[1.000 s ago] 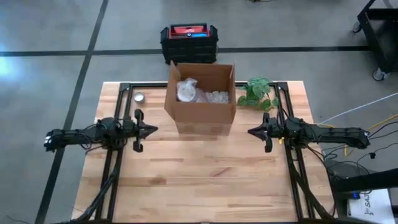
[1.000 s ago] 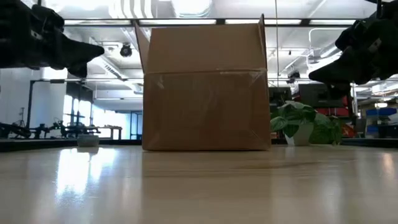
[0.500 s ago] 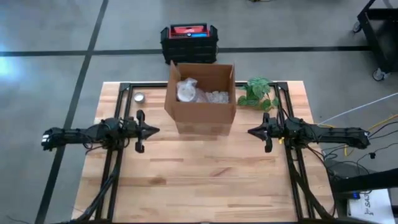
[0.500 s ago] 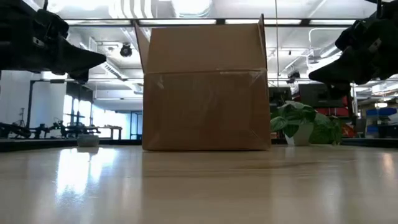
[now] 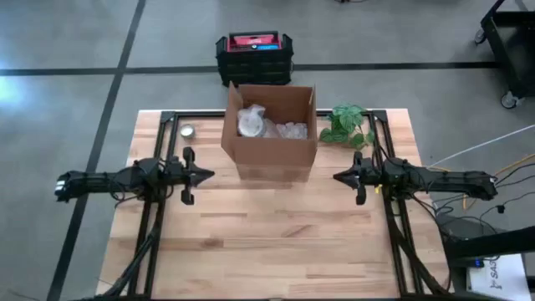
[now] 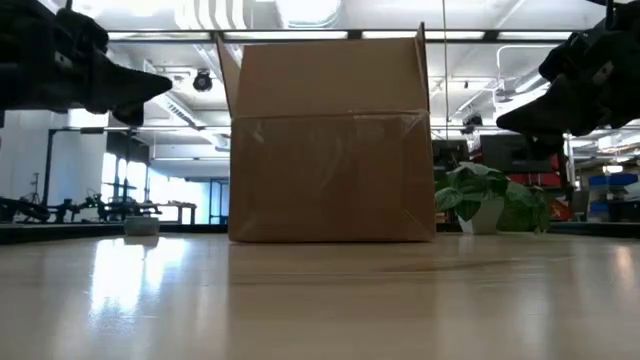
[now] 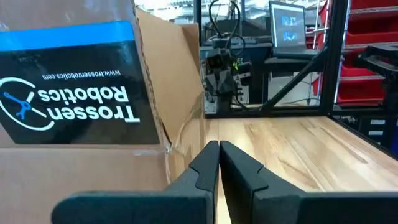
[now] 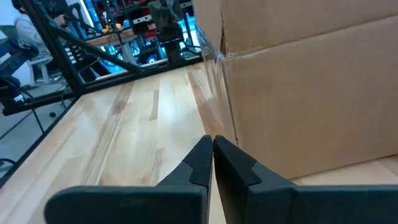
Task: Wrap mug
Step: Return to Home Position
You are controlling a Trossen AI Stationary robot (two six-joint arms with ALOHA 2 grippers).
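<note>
An open cardboard box [image 5: 269, 152] stands on its base at the far middle of the wooden table [image 5: 267, 242]. Inside it lie a white wrapped bundle [image 5: 250, 122] and clear bubble wrap [image 5: 291, 130]. No bare mug shows. My left gripper [image 5: 211, 175] hovers shut above the table, left of the box, pointing at it. In the left wrist view the box wall [image 7: 93, 93] is close beside the shut fingers [image 7: 205, 163]. My right gripper [image 5: 335, 177] hovers shut to the right of the box, pointing at it, with the box wall [image 8: 311, 93] beside it.
A potted green plant [image 5: 347, 125] stands right of the box at the far edge. A small round grey object [image 5: 186, 131] sits at the far left. A black and red case [image 5: 254, 54] rests on the floor beyond the table. Bare wood fills the table's near half.
My left gripper has shifted very slightly toward the box and stayed there, staying shut. The right arm and the box have kept still.
</note>
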